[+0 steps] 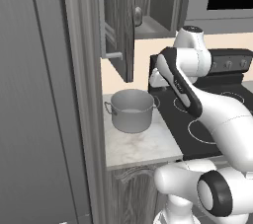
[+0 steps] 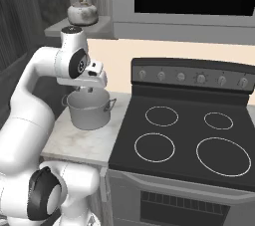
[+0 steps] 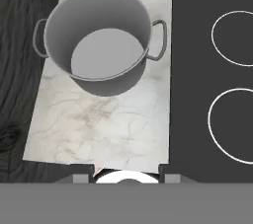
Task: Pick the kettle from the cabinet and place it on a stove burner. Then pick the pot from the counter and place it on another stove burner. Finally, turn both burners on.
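Marbled counter [image 3: 99, 129] with empty pot [image 3: 99, 40]; kettle [image 2: 82, 13] inside cabinet [image 1: 121, 20]; hand [image 3: 127, 171] spread unclear.

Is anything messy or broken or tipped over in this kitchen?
No. The pot stands upright and empty on the counter, the kettle sits upright in the cabinet, whose door hangs open, and the cooktop looks clean. Nothing spilled or damaged.
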You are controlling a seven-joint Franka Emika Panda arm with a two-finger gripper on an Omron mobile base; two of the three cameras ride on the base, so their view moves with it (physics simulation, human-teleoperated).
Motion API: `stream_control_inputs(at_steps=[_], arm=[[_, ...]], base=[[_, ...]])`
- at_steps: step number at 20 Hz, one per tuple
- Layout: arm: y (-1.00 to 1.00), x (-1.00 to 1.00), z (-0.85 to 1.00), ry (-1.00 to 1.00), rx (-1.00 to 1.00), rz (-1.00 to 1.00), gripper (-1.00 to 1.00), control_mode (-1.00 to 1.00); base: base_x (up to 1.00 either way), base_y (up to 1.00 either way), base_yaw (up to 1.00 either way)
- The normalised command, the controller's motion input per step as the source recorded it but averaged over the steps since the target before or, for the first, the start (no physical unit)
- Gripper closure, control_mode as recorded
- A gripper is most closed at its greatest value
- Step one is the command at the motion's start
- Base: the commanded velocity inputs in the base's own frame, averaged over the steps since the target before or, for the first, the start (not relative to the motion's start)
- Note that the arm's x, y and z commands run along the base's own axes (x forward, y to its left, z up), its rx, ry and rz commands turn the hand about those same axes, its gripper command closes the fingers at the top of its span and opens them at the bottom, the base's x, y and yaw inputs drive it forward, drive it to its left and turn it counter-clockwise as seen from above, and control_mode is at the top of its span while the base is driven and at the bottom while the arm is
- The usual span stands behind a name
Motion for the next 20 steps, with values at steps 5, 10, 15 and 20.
stream_control_inputs(at_steps=[5,10,15,20], arm=[[0.0,0.0,0.09,-0.07,0.0,0.0,-1.0,-1.0],[0.0,0.0,0.21,-0.12,0.0,0.0,-1.0,-1.0],[0.0,0.0,0.23,-0.14,0.0,0.0,-1.0,-1.0],[0.0,0.0,0.29,-0.2,0.0,0.01,-1.0,-1.0]], base=[[0.0,0.0,0.0],[0.0,0.0,0.0],[0.0,0.0,0.0],[0.0,0.0,0.0]])
